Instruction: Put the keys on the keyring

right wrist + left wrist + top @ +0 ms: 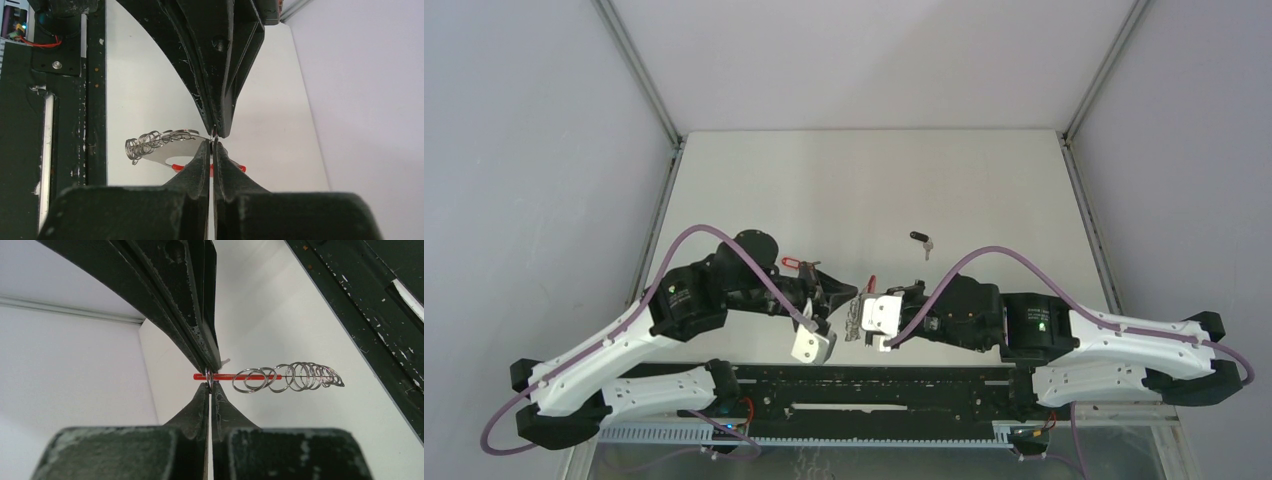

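Note:
The keyring (280,376), a red arc joined to a flat metal plate carrying a row of small metal loops, hangs in the air between my two grippers. In the top view the keyring (856,318) sits low at centre. My left gripper (210,380) is shut on a small metal ring. My right gripper (213,139) is shut on a small metal ring, with the loops (150,142) to its left and the red arc (241,168) below. The two grippers (846,297) (876,296) nearly meet. The black-headed key (921,240) lies on the table beyond them. The red-tagged key (792,264) lies behind the left gripper.
A black rail (874,385) with the arm bases runs along the near table edge, just below the grippers. Grey walls with metal frame posts (639,75) close the table (864,180) on the left, right and back.

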